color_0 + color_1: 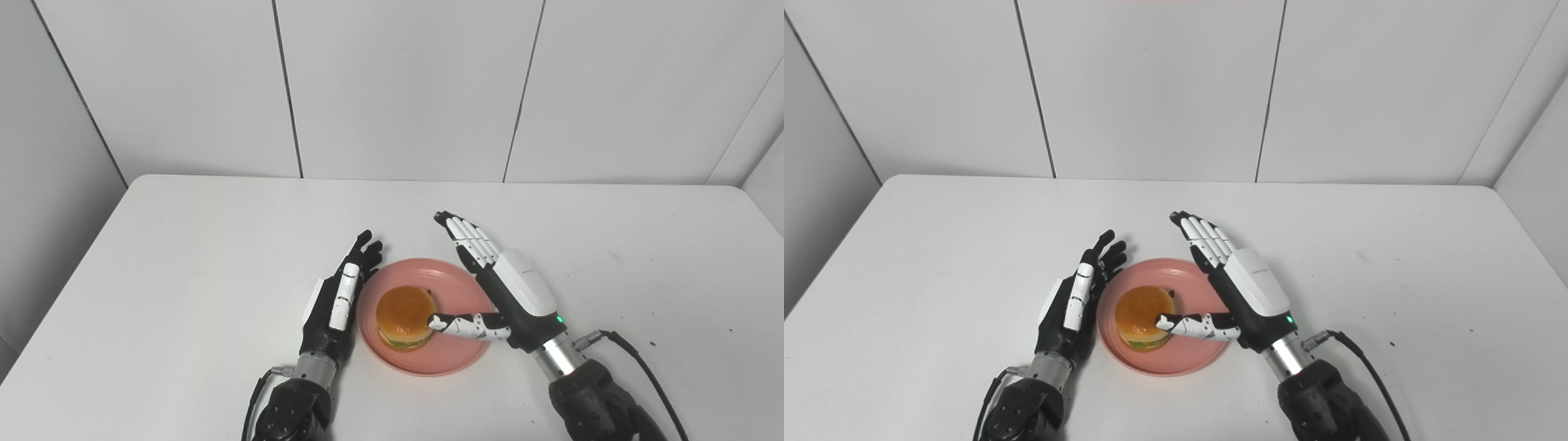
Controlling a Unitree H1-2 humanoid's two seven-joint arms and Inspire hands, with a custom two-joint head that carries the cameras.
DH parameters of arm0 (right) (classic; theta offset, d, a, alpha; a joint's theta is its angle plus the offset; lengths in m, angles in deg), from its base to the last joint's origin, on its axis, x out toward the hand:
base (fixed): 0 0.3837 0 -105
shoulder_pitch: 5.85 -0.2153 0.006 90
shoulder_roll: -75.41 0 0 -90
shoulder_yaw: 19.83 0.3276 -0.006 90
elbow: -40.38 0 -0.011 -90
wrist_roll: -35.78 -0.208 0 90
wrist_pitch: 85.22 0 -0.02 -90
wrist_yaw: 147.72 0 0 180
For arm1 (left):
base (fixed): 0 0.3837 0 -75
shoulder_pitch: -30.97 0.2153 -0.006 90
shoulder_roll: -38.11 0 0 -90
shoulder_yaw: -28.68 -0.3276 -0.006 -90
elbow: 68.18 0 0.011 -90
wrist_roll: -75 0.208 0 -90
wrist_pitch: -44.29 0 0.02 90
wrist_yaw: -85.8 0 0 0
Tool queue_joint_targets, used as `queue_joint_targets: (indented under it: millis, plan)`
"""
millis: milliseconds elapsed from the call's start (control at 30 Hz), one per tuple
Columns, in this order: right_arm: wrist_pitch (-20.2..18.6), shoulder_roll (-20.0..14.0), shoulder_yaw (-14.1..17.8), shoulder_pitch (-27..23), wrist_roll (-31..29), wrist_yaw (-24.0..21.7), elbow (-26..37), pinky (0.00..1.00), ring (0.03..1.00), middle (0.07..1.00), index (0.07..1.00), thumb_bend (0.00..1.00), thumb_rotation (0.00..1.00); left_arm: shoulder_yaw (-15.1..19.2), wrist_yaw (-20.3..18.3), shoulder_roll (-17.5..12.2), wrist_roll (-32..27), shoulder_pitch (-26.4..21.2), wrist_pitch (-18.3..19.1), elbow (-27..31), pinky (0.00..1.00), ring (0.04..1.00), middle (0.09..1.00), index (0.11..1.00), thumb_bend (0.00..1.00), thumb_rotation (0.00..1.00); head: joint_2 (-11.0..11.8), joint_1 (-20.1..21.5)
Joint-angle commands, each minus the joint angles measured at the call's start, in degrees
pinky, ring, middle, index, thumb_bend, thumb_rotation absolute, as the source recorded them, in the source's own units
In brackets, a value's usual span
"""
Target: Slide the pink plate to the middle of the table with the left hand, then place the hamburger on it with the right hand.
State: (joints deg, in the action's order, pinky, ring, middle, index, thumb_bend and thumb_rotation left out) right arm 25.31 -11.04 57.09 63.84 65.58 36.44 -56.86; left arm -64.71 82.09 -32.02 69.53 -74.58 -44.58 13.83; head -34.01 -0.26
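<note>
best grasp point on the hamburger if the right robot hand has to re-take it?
Grip the hamburger across the bun's round sides, at mid-height, thumb on one side and fingers opposite. Come from the right and above: it sits upright on the pink plate, the right robot hand is open beside it with its thumb tip at the right side, and the left robot hand blocks the left.

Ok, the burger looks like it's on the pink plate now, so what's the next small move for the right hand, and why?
Probably draw the right hand back to the right, off the round pink plate. The orange-bunned hamburger already sits on the plate, the hand's fingers are spread open, and only the thumb tip looks to be against the bun, so nothing remains to hold.
</note>
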Motion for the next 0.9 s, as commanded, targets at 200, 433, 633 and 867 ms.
queue_joint_targets:
  millis: [200,433,633,867]
  plan:
    - [4.1,6.8,5.6,0.7,-13.2,3.8,-3.5,1.00,1.000,1.000,1.000,0.68,0.97,0.8,-0.3,-0.2,-0.6,1.0,1.2,0.8,0.97,0.954,0.938,0.937,0.70,1.00,-0.5,0.3]
    - [-6.3,11.2,7.7,2.1,-26.6,-1.8,1.0,1.00,1.000,1.000,1.000,0.69,0.96,1.4,0.0,-0.2,-0.4,1.3,-1.9,0.5,0.98,0.972,0.958,0.949,0.70,0.99,-0.8,0.8]
    - [-9.9,14.0,9.1,3.3,-32.4,-3.3,2.9,1.00,1.000,1.000,1.000,0.69,0.91,1.3,0.5,0.1,0.4,1.6,-5.8,-0.1,1.00,0.994,0.980,0.967,0.67,1.00,-0.9,0.9]
    - [-13.9,15.1,9.5,4.2,-33.0,-3.1,4.4,1.00,1.000,1.000,1.000,0.70,0.91,0.9,2.1,0.7,2.1,2.4,-7.6,0.5,1.00,1.000,1.000,0.999,0.65,1.00,-1.2,0.9]
